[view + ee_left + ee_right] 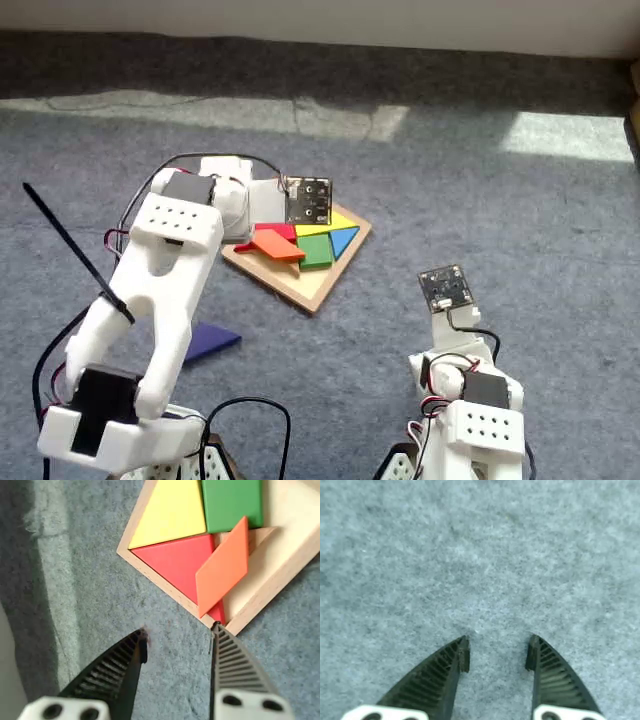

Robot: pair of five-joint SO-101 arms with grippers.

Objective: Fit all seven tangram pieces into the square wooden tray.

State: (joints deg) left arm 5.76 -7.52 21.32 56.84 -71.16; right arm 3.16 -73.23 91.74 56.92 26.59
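- High view: tray [308,292] sits on the carpet [480,200]. The orange piece [277,246] lies askew inside it, and the purple piece [212,340] lies well apart, with open carpet all round.
- Left wrist view: left end effector [180,630] spread, empty, just beside the tray's corner. The orange piece is likely light, stiff and slick, so pinch its long edges.
- Right wrist view: right end effector [499,640] apart, over carpet.

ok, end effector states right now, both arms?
Left end effector: open, empty, at the tray corner.
Right end effector: open, empty, over carpet.
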